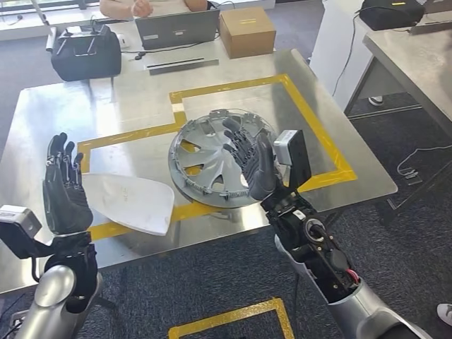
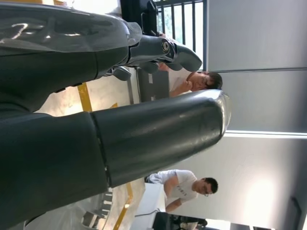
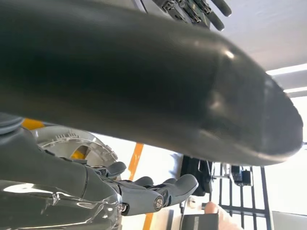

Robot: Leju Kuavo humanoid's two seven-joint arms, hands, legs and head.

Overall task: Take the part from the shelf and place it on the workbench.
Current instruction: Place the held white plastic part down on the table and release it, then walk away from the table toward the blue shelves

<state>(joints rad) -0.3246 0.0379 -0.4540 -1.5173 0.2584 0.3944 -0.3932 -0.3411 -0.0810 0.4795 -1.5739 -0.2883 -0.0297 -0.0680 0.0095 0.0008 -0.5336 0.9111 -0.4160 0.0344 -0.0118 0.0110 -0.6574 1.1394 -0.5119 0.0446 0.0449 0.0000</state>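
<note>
A silver wheel cover [image 1: 210, 159] lies flat on the metal workbench [image 1: 128, 106], across the front edge of the yellow taped rectangle [image 1: 314, 120]. A white curved panel [image 1: 128, 201] lies to its left, near the bench's front edge. My right hand [image 1: 251, 159] hovers over the wheel cover's right side, fingers spread, holding nothing. My left hand [image 1: 63, 187] is raised at the bench's left front, palm toward the white panel, fingers apart and empty. The right wrist view shows part of the wheel cover [image 3: 68, 143] past the hand's fingers [image 3: 155, 191].
At the bench's far edge stand a black case [image 1: 85, 53], a laptop [image 1: 176, 28] and a cardboard box [image 1: 246, 30]. A person sits behind the laptop [image 1: 133, 7]. Another table [image 1: 416, 56] stands at the right. Two people [image 2: 184, 184] appear in the left wrist view.
</note>
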